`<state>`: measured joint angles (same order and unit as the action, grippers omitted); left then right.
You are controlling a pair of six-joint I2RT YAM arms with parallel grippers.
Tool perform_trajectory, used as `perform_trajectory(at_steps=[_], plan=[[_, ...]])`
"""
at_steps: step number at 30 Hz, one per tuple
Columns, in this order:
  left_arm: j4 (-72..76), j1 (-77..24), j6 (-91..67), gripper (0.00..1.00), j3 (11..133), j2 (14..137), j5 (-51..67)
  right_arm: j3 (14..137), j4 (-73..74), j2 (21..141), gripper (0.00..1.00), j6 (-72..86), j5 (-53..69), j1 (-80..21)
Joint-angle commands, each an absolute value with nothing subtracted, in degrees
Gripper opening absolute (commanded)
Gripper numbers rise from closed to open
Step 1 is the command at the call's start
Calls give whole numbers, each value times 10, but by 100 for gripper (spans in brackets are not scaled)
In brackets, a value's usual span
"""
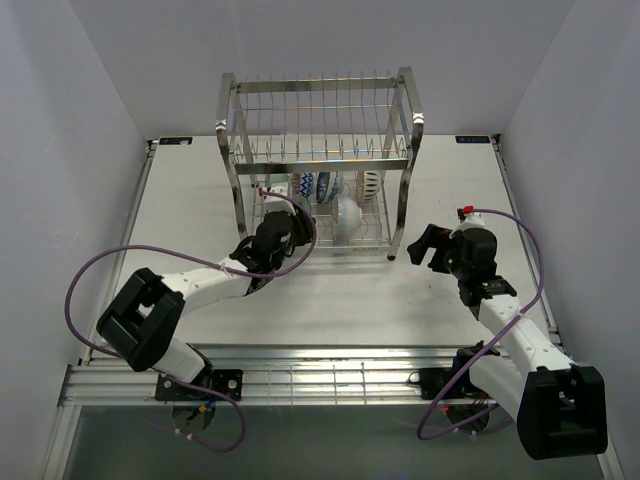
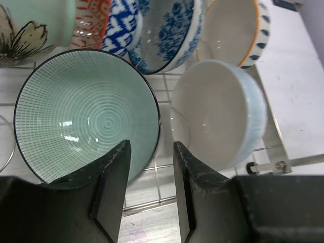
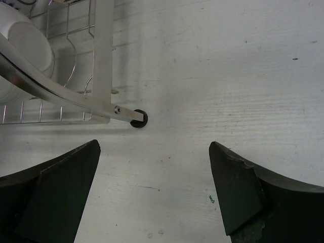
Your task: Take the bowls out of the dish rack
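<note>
**A:** Left wrist camera first: what do the left fingers (image 2: 119, 174) have?

**B:** Nothing clamped. They are released, parted by a narrow gap, and sit inside the lower tier of the dish rack (image 1: 320, 150) at its front left. A mint-green bowl (image 2: 88, 119) with a dark rim stands on edge in the rack wires, its hollow facing the camera. Its lower rim passes behind one finger and shows, blurred, in the gap between the two. I cannot tell whether either pad touches it.

**A:** And next to it?

**B:** A pale blue bowl (image 2: 217, 114), white inside, stands just beside the mint one, toward the rack's right end. The other finger is in front of its lower edge. Deeper in the rack lean a blue-flowered bowl (image 2: 167, 35) and a white bowl with an orange rim (image 2: 233, 28). Toward the rack's left end there is a blue-and-white patterned piece (image 2: 121, 23).

**A:** The right arm?

**B:** The right fingers (image 3: 71, 187) are spread wide and hold nothing. They hang over the bare bench (image 3: 228, 76) just outside the rack's front right corner, near its black foot (image 3: 137, 119) and well apart from any bowl.

**A:** Anything from the top view?

**B:** The rack stands at the far middle of the bench with the bowls in its lower tier. The left arm reaches into the rack's front, and the right arm is off to the rack's right side.
</note>
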<state>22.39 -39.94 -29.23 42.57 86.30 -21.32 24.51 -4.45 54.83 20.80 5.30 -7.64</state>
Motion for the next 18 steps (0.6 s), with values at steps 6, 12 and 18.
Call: perform_trajectory(at_steps=[6, 12, 18], plan=[[236, -398, -292, 48, 390, 817, -173, 247, -53, 542, 94, 200, 47, -78], [214, -396, -272, 53, 388, 831, -178, 247, -52, 540, 94, 200, 47, -78], [207, -396, -260, 67, 388, 819, -175, 248, -54, 546, 94, 200, 47, -78]])
